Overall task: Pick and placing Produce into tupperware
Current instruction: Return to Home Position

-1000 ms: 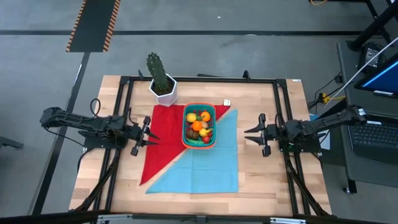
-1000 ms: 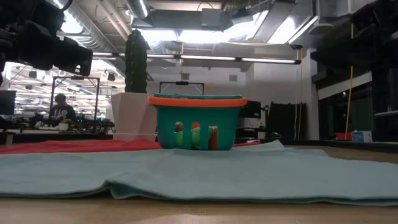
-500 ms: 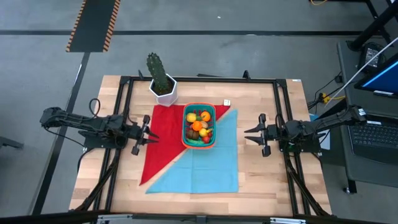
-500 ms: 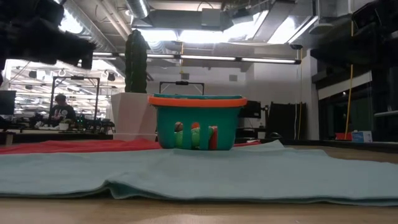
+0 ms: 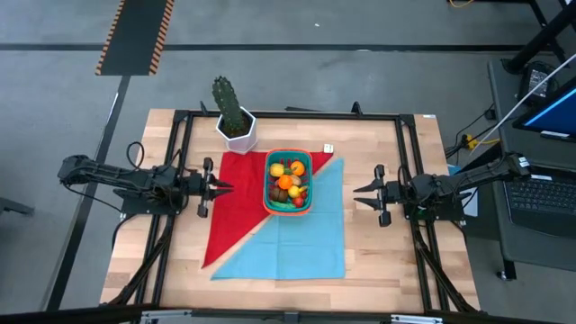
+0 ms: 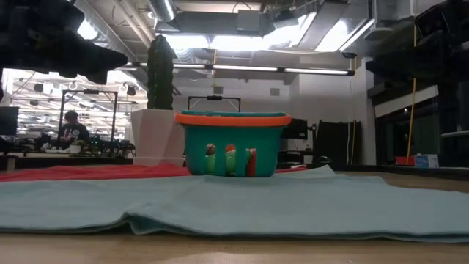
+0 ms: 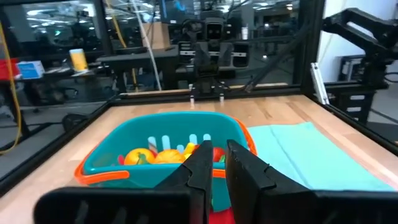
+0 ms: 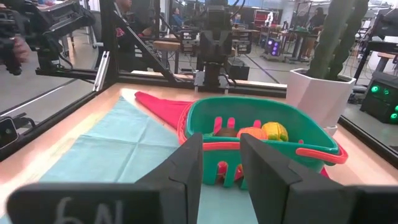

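The teal tupperware with an orange-red rim (image 5: 267,184) stands on the cloths at the table's middle, toward the far side. The produce (image 5: 286,180), several small orange, yellow, red and brown pieces, lies inside it. It also shows in the left wrist view (image 7: 163,155) and the right wrist view (image 8: 252,132). My left gripper (image 5: 222,187) hovers left of the tupperware, shut and empty, pointing at it (image 7: 217,152). My right gripper (image 5: 357,195) hovers to its right, slightly open and empty, pointing at it (image 8: 221,146).
A tall green cactus in a white pot (image 5: 234,117) stands just beyond the tupperware's far left corner. A red cloth (image 5: 232,211) and a light blue cloth (image 5: 292,238) overlap under the tupperware. A small white piece (image 5: 328,148) lies on the wood behind. A black frame (image 5: 409,162) borders the table.
My left gripper has swung its fingers toward the far side and closed beside the tupperware, staying left of it and still pointing at it. The tupperware, the produce and my right gripper have kept still.
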{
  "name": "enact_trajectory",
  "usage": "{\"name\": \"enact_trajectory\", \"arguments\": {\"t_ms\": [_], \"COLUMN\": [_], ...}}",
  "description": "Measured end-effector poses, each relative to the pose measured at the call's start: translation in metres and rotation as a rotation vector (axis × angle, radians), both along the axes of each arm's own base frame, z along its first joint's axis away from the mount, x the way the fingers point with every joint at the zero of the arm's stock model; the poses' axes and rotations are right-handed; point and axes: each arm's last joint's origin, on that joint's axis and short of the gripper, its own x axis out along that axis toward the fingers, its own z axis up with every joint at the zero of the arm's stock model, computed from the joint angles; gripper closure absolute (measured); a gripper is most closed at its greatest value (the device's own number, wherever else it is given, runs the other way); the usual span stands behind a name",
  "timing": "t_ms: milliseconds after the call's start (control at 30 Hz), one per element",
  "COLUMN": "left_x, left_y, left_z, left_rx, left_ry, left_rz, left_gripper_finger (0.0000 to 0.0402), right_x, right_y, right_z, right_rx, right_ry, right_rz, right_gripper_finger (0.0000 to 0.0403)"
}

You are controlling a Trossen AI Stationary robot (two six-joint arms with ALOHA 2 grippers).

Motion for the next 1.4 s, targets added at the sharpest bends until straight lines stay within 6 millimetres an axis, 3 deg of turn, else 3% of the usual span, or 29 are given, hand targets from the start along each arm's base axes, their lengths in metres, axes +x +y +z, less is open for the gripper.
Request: {"name": "enact_trajectory", "arguments": {"t_ms": [567,800,967,1400], "left_x": [0.0,0.0,0.0,0.0], "left_y": [0.0,0.0,0.0,0.0], "left_z": [0.0,0.0,0.0,0.0], "left_rx": [-0.003,-0.003,-0.004,-0.003], "left_ry": [-0.001,-0.001,-0.004,-0.002], "left_rz": [0.007,0.007,0.007,0.005], "left_gripper_finger": [0.0393,0.0401,0.039,0.0356], "right_x": [-0.001,-0.018,-0.024,-0.023], "right_y": [0.0,-0.008,-0.015,-0.034], "right_z": [0.001,0.009,0.009,0.005], "right_rx": [0.0,0.108,0.014,0.018], "right_ry": [-0.007,-0.1,-0.114,-0.079], "right_rz": [0.0,-0.026,-0.089,-0.269], "right_gripper_finger": [0.0293,0.0293,0.0293,0.0293]}}
